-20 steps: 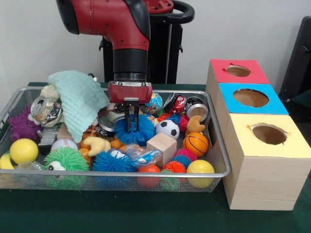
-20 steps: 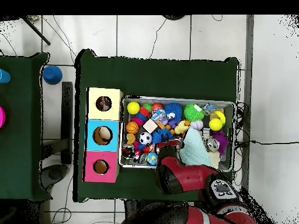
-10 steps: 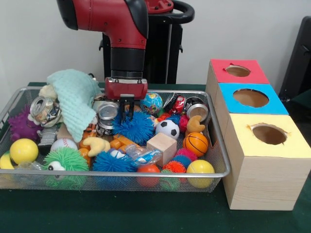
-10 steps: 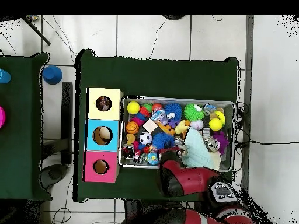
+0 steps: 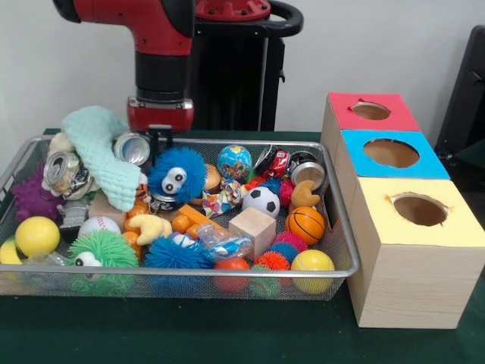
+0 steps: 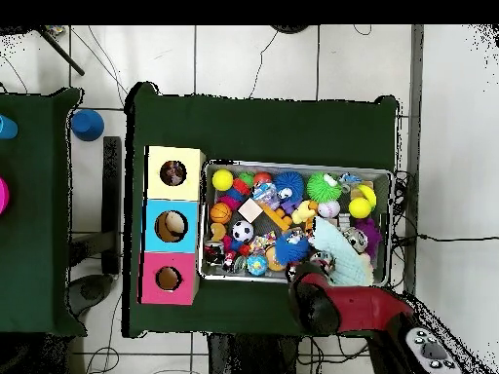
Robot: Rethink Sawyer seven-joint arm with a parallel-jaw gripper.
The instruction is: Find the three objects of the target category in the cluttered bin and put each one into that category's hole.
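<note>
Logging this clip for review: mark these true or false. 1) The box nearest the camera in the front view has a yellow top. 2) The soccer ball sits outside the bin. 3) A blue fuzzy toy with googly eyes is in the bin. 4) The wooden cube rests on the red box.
1) True: the yellow-topped box is nearest.
2) False: the soccer ball lies inside the wire bin.
3) True: the blue fuzzy toy shows two eyes.
4) False: the wooden cube sits in the bin, apart from the red box.

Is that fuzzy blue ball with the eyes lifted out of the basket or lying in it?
Lying in it. The fuzzy blue ball sits on the pile inside the basket, beside the tool, eyes facing forward.
</note>
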